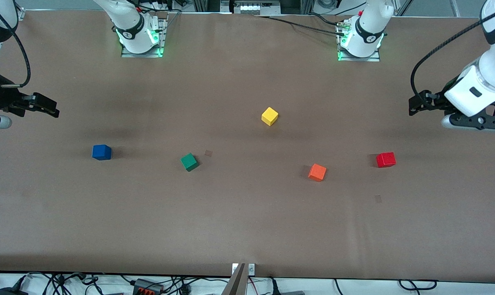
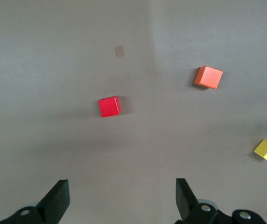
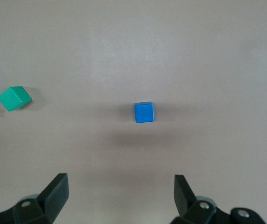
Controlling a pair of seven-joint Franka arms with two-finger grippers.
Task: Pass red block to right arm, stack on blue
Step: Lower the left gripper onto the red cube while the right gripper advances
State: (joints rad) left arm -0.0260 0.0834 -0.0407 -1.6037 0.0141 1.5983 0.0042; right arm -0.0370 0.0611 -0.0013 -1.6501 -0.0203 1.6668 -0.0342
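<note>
the left arm is held raised at its own end of the table, wrist bent down; the left gripper [image 1: 413, 107] [image 2: 122, 198] is seen with fingers spread wide, nothing held. the right arm is likewise raised at its end; the right gripper [image 1: 53, 108] [image 3: 121, 196] is spread wide and empty.

A brown table [image 1: 247, 229] carries five small cubes, all well apart. From the right arm's end toward the left arm's: blue cube [image 1: 101, 152], green cube [image 1: 189, 162], yellow cube [image 1: 269, 116] farthest from the camera, orange cube [image 1: 317, 172], red block [image 1: 385, 159].
</note>
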